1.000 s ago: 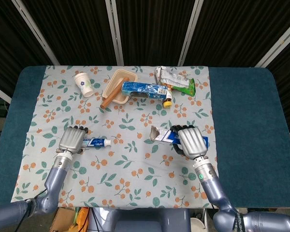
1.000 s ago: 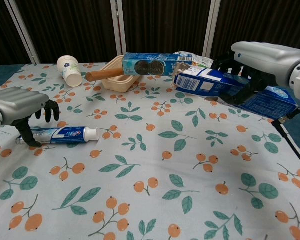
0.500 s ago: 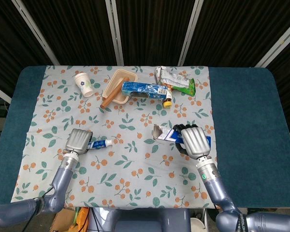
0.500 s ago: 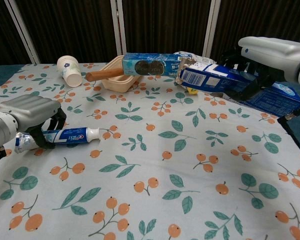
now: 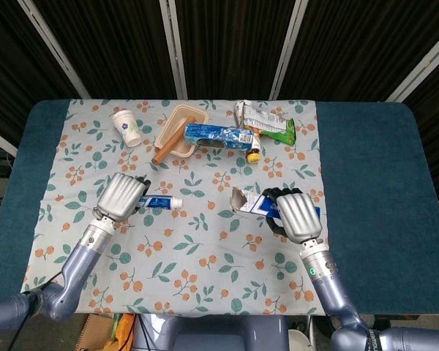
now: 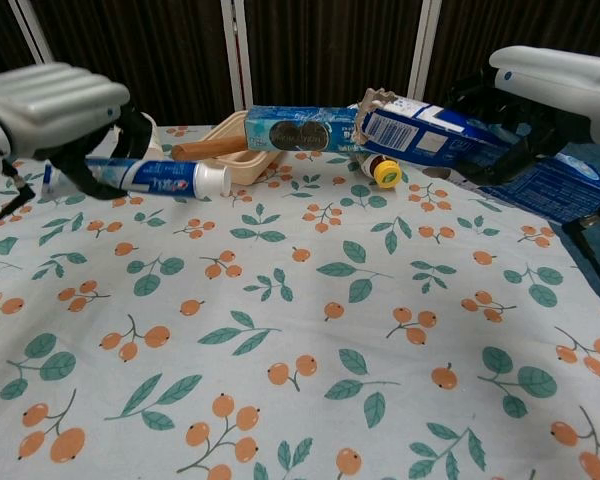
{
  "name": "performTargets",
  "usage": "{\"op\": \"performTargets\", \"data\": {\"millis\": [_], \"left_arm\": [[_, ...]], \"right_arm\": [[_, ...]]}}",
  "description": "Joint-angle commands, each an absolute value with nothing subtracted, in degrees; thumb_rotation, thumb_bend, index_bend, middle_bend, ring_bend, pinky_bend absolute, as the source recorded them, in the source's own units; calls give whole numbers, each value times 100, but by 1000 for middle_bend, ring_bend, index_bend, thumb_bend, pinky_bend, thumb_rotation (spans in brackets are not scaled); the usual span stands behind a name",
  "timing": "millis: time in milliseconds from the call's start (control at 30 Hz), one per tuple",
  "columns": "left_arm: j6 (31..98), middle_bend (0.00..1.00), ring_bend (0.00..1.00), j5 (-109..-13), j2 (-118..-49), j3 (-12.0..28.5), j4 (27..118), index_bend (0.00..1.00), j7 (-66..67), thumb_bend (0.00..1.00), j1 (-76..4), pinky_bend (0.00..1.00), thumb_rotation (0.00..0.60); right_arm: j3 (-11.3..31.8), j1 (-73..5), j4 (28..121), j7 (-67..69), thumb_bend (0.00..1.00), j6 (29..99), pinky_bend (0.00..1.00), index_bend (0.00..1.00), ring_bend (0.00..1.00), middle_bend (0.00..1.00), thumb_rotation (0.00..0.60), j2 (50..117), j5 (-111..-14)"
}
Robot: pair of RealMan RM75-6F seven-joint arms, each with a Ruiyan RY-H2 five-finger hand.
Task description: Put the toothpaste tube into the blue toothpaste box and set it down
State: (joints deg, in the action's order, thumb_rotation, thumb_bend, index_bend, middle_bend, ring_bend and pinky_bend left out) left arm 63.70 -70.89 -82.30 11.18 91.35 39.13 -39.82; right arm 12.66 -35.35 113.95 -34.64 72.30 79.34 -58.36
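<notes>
My left hand grips the white and blue toothpaste tube and holds it above the cloth, lying level with its white cap pointing right. My right hand grips the blue toothpaste box, also lifted clear of the table. The box's torn open end points left towards the tube. A gap of about a hand's width separates the cap from the box's mouth.
At the back of the floral cloth lie a second blue box, a beige tray with a brown roll, a paper cup, crumpled wrappers and a small yellow-capped bottle.
My left hand closed on the tube, lifted it off the cloth and carried it up and to the right. My right hand raised the box a little higher.
</notes>
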Motion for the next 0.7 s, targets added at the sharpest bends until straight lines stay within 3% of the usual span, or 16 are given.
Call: {"op": "performTargets", "data": {"millis": [33, 333, 700], "left_arm": [[6236, 768, 714, -7594, -7770, 1384, 9414, 728, 3838, 532, -4360, 737, 600], [5682, 767, 714, -7452, -7253, 1816, 9755, 728, 4675, 532, -5063, 737, 600], [5425, 767, 714, -6938, -7461, 1960, 9870, 728, 5502, 532, -5722, 737, 600]], "right_arm": [[1242, -3499, 11501, -3457, 455, 7290, 403, 419, 426, 466, 600, 7887, -5859], [1197, -3456, 11624, -3431, 455, 7339, 403, 419, 427, 466, 600, 7819, -5824], [1164, -3466, 11622, -3449, 455, 7382, 402, 419, 427, 465, 600, 7900, -5787]]}}
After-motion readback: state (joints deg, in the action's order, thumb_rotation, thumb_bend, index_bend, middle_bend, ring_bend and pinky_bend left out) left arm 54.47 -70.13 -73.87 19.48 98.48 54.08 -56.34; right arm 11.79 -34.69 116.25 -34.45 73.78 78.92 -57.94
